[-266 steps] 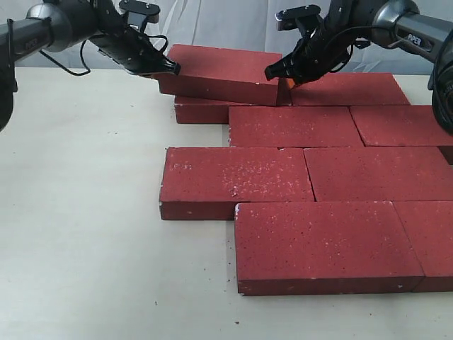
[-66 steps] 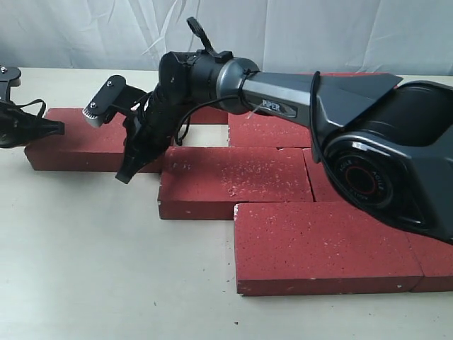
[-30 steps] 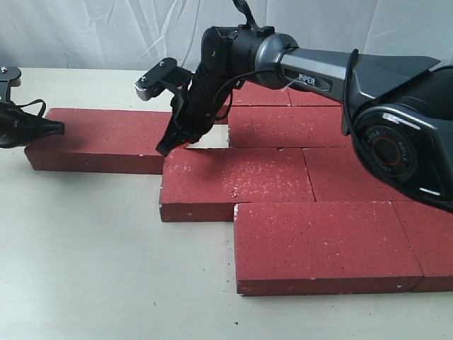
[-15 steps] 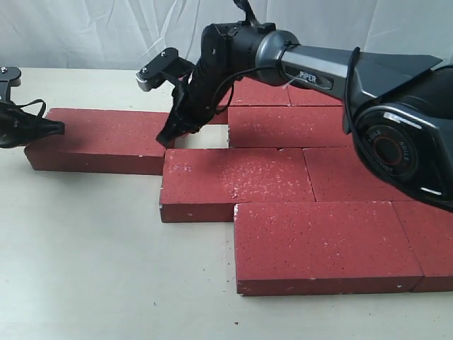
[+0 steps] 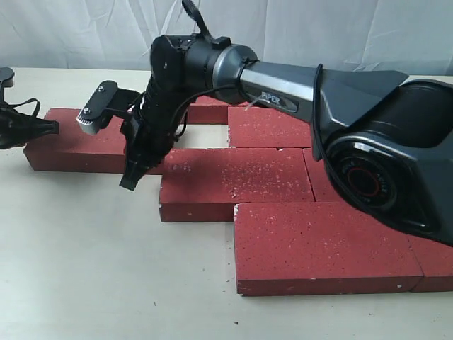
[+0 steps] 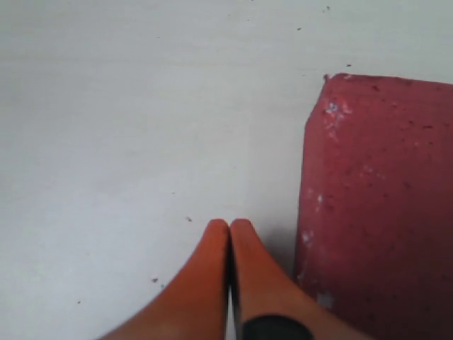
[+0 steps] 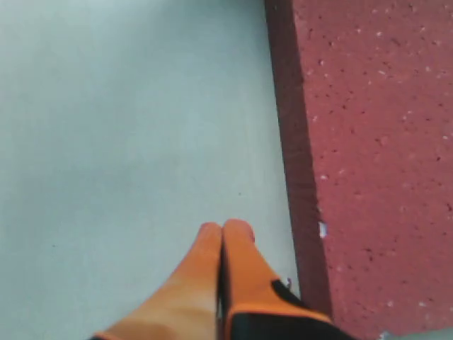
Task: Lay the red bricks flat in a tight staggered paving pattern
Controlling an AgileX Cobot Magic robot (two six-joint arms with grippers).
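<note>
Table [image 5: 85, 269]: a pale, cream surface is seen under everything, with a few dark crumbs scattered on it.
Backdrop [image 5: 85, 35]: white cloth is hung behind the far edge of the table.
Right arm [image 5: 283, 81]: a large dark arm is stretched from the right of the exterior view across the middle to the left, so that parts of the rows behind it are hidden.
Red bricks [image 5: 318, 248]: they are laid flat in stepped rows on the right half of the table, edges touching and each row offset sideways from the next. The front row and the second-row brick [image 5: 241, 180] are shown clearly. The rows behind them are only partly seen.
Loose brick [image 5: 71, 145]: one brick is laid flat at the far left, apart from the rows. A strip of bare table is seen between it and the third row, and its right end is covered by the right arm.
Right gripper [image 5: 129, 180]: it is pointed down just in front of the loose brick, near the second-row brick's left end. In the right wrist view [image 7: 221, 230] its orange fingers are pressed together with nothing between them, just beside the long side of a brick.
Left gripper [image 5: 48, 127]: it is placed at the loose brick's left end. In the left wrist view [image 6: 228, 227] its fingers are closed on nothing, just beside the brick's end.
</note>
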